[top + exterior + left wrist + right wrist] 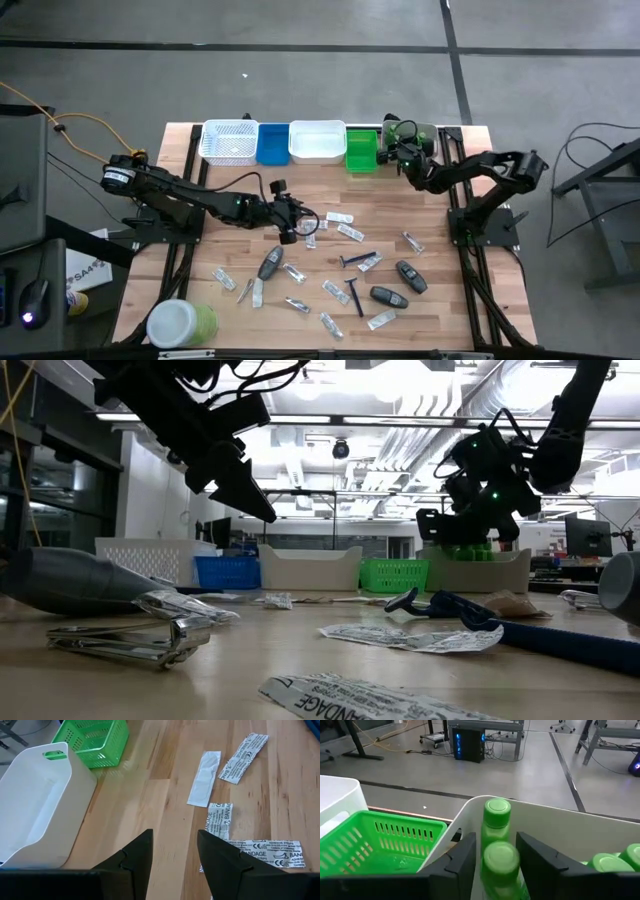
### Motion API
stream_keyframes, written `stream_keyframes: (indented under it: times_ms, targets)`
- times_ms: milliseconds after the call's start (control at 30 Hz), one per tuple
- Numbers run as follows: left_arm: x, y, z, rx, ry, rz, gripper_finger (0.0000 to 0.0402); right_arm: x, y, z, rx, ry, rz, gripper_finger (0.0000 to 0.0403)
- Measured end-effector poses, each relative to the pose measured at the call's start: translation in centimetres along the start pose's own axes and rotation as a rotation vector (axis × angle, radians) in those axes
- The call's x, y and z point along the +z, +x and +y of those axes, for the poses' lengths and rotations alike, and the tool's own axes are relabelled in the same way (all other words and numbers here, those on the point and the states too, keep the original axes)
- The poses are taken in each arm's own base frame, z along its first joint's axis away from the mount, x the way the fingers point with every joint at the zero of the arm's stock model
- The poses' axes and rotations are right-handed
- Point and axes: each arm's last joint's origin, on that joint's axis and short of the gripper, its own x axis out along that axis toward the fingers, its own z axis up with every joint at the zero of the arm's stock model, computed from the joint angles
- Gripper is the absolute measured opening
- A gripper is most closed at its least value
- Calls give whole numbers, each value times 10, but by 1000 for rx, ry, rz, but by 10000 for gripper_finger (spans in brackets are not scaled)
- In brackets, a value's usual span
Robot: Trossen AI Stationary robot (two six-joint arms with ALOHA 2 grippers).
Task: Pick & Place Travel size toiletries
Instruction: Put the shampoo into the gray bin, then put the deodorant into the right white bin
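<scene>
My right gripper (496,860) hangs at the far right over a pale bin (555,815), open, its fingers either side of a small green bottle (500,857). A second green bottle (496,815) stands behind it, and more green caps (612,862) show in the bin. My left gripper (175,850) is open above the table's middle, holding nothing, with bandage sachets (219,820) lying flat just beyond its fingers. More sachets (335,290), dark oval pieces (410,275) and blue razors (353,295) lie scattered on the near half of the table. My right gripper has a finger on each side of the green bottle's cap (492,855), coming in nearly level over the bin's rim. A strip of bin wall shows between one finger (462,857) and the cap. Whether the other finger touches the cap, I cannot tell.
Along the far edge stand a white mesh basket (228,142), a blue tray (272,143), a white tray (318,141) and a green basket (362,150). A big green jar with a white lid (180,322) stands at the near left corner.
</scene>
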Motion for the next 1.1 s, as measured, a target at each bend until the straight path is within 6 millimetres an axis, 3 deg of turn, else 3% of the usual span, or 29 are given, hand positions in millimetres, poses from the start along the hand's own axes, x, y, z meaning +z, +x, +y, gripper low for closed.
stream_keyframes:
  times_ms: [267, 567, 800, 1100]
  targets:
    - [0, 0, 0, 0, 0, 0, 152, 8, -4, 1, 19, 25, -29, 166]
    - [0, 0, 0, -1, 1, 1, 152, 37, -39, -3, 95, 12, -34, 221]
    - [-1, 0, 0, -1, 5, 9, 152, 50, -82, -9, 333, 9, 65, 233]
    - [-2, 0, 0, -1, 8, 14, 152, 48, -128, -10, 738, 16, 249, 219]
